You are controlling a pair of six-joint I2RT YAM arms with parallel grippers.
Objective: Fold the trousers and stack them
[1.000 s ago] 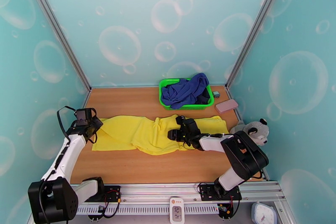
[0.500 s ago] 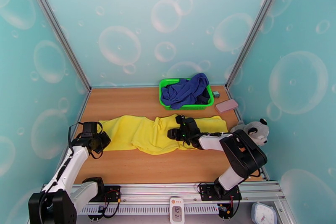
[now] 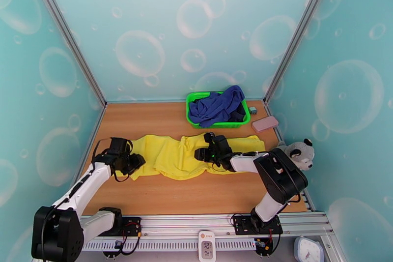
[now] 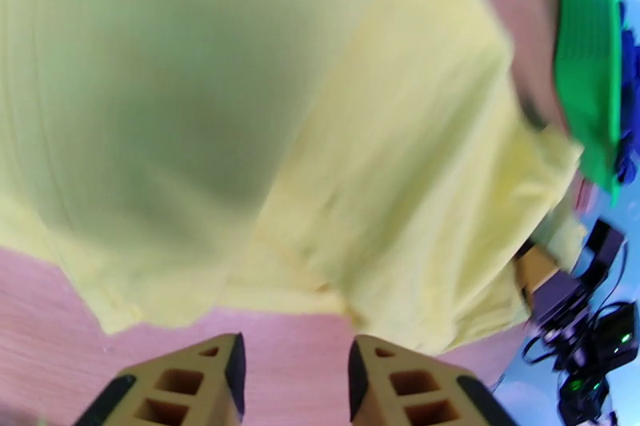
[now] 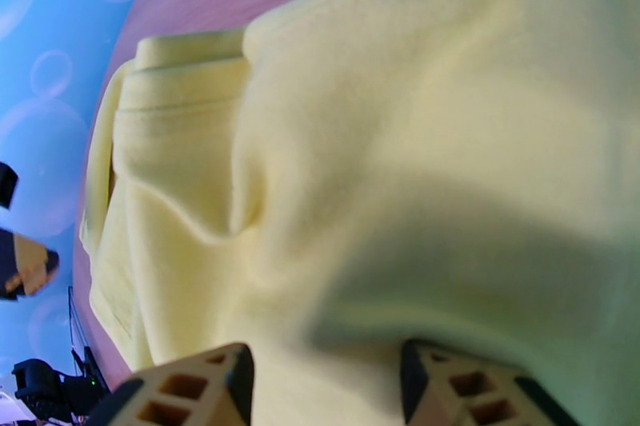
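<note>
Two arms are reaching in over the table point(image 3: 186, 194); the trousers point(image 3: 169, 157) are lying stretched sideways across its middle, just in front of the basket point(image 3: 189, 106), which is holding a blue cloth point(image 3: 218, 103); the left gripper point(image 3: 136, 162) is hanging low at the trousers' left end, its jaws standing apart with bare wood showing between them and the yellow hem lying just past the tips; the right gripper point(image 3: 200, 153) is sitting on the trousers near their middle, its jaws also standing apart, with cloth lying flat across the gap between its fingers point(image 5: 200, 384).
</note>
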